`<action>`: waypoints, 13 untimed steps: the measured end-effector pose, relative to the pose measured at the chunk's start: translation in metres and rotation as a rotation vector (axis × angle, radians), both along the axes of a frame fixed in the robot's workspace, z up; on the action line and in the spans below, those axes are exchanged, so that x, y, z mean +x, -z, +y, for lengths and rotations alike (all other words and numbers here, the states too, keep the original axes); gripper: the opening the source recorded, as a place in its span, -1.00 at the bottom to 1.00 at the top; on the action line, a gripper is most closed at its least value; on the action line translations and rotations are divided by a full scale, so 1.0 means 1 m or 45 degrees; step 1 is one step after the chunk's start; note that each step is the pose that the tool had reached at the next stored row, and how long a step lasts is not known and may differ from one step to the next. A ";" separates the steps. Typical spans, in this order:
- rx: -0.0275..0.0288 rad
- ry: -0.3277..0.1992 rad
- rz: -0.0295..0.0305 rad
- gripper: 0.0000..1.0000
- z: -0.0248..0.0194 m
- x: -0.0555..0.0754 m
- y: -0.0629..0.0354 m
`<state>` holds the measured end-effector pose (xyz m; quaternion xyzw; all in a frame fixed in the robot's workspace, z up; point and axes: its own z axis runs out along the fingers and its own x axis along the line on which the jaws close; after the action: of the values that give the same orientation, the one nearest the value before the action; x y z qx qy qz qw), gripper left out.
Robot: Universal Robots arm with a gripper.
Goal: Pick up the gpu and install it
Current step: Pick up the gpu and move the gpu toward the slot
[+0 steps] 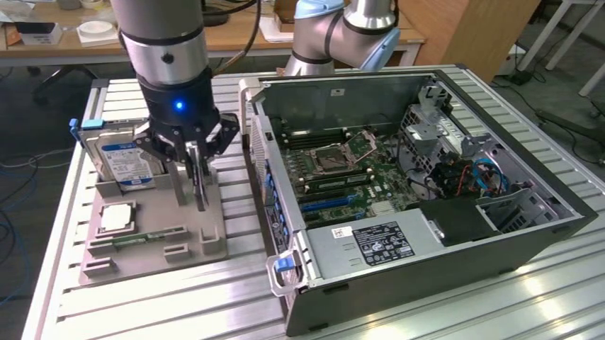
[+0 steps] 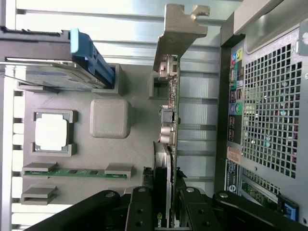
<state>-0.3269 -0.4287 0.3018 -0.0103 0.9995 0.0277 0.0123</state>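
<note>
Claw [image 1: 195, 152] is squeezing partway shut on the graphics card [image 1: 200, 185], holding it upright at the grey tray [image 1: 151, 244], exterior view's left, likely so its connector edge is pointing down.

Operator: How does the gpu [image 2: 169, 118] look to you?

Spotter: You've a green lacquered circuit board with a dull silver metal bracket [image 2: 179, 29]. The fingers of your gripper [image 2: 165, 195] are matt black.

Operator: And the rest?

Spotter: At the exterior view's left you see the holder tray [image 1: 151, 237], matt grey plastic and faintly rough. The hard drive [image 1: 113, 138] shows bare metal and a glossy paper label [image 1: 126, 164]. Your table [image 1: 472, 315] looks like ribbed brushed aluminium. The computer case [image 1: 426, 287] is dark painted sheet metal outside, bare grey metal inside.
</note>
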 end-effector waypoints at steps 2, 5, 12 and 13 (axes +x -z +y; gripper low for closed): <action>0.0000 0.000 -0.0002 -0.47 0.0000 0.000 -0.0082; 0.0000 0.000 -0.0001 -0.47 0.0000 0.000 -0.0194; 0.0041 0.000 0.0000 -0.47 0.0000 0.000 -0.0368; 0.0050 0.000 0.0000 -0.47 0.0000 0.000 -0.0389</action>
<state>-0.3265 -0.4287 0.3408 -0.0103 0.9994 0.0297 0.0123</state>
